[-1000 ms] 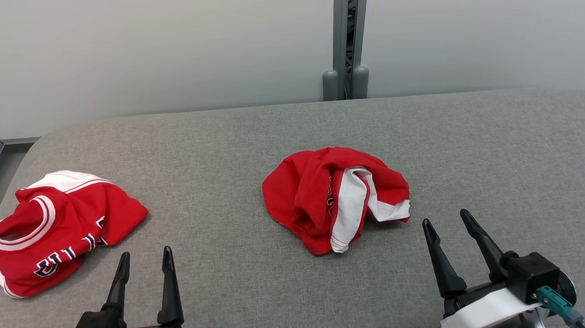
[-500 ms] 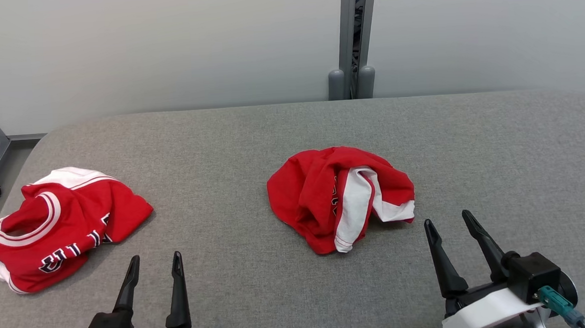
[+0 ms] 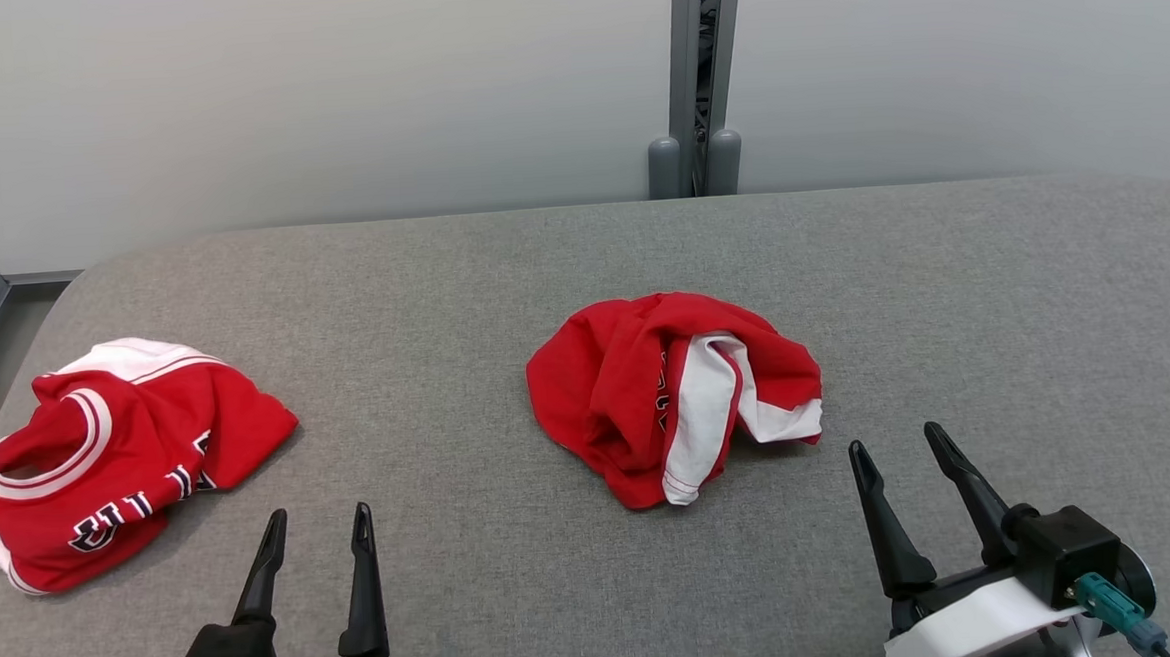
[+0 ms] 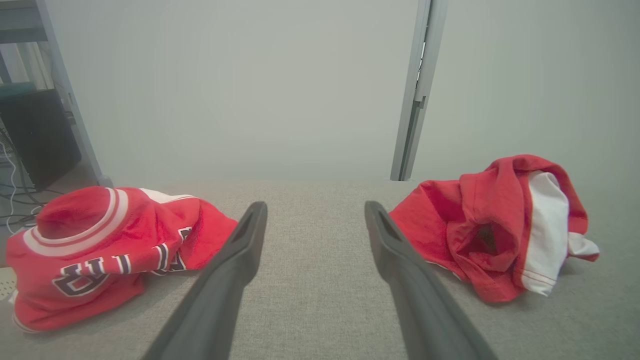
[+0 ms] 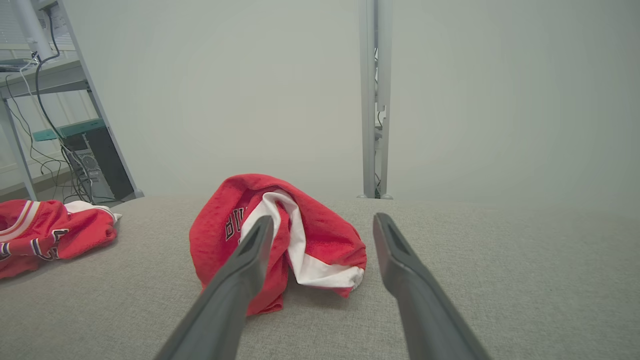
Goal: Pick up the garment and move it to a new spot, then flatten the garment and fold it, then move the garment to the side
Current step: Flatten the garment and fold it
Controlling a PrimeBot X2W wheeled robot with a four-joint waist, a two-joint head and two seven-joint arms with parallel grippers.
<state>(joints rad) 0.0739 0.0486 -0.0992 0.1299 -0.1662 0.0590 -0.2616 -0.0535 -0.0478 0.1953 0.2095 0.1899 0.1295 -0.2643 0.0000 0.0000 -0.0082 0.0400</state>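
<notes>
– Only the left gripper (image 3: 317, 510) had shifted since a second before, sliding a little toward the middle of the desk (image 3: 993, 277). The right gripper (image 3: 893, 435) had kept its place, and the cloth had not stirred.

– So how far along was the job?

– Barely begun, by my reading. Nothing had been lifted, flattened or folded, so every step was left to do.

– Where was the garment?

– The garment (image 3: 639, 396) lay in a crumpled heap near the centre of the desk. It was ahead of both grippers, nearer the right one, and touched by neither. I took it for the one to handle because it sat between the two arms. A second shirt (image 3: 150, 431) was bunched by the desk's left edge, well apart.

– How did it look?

– Red and balled up, with a white panel (image 3: 704, 402) turned out across its front and trailing off to its right. Dark lettering (image 3: 663, 395) showed in a fold, too creased to read. From the left wrist a dark hollow (image 4: 487, 239) opened in the heap, whether armhole or neck I could not tell.

– And the fingers (image 4: 235, 260)?

– Both pairs stood spread wide and empty, well above the grey surface.
</notes>
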